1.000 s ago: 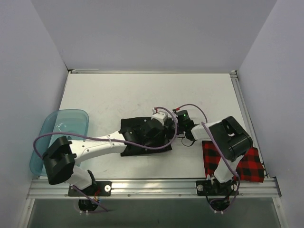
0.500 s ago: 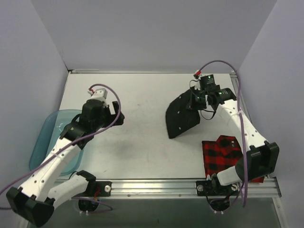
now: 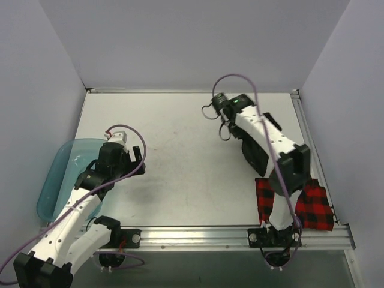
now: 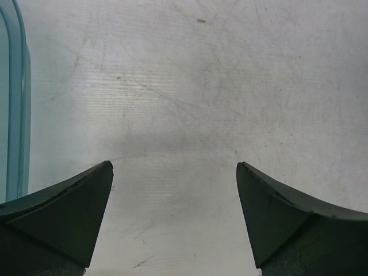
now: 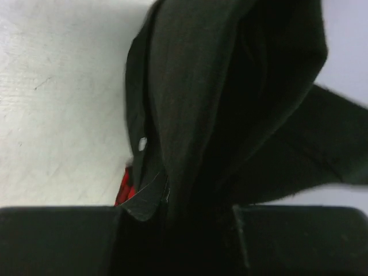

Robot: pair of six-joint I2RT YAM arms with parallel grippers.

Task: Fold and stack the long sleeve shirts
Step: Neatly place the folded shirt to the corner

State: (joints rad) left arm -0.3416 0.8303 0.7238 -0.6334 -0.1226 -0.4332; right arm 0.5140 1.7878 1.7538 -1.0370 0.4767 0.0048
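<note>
Black cloth shirt (image 5: 218, 86) hangs clamped in my outstretched right gripper (image 5: 175, 215); second, red-black check shirt (image 3: 315, 207), lies at the table's (image 3: 180, 120) near-right corner; left gripper (image 4: 174, 167) gapes wide.

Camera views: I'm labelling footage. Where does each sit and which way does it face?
Top external: above, behind the bases, looking down on the table; left arm and right arm show.
Left wrist: on the left arm, facing down at table and tub rim; open left gripper shows.
Right wrist: on the right arm, facing the black shirt in the right gripper.
Shared: top and right wrist, black shirt.

Black shirt (image 3: 251, 157) dangling, checked shirt (image 3: 315, 207) flat
</note>
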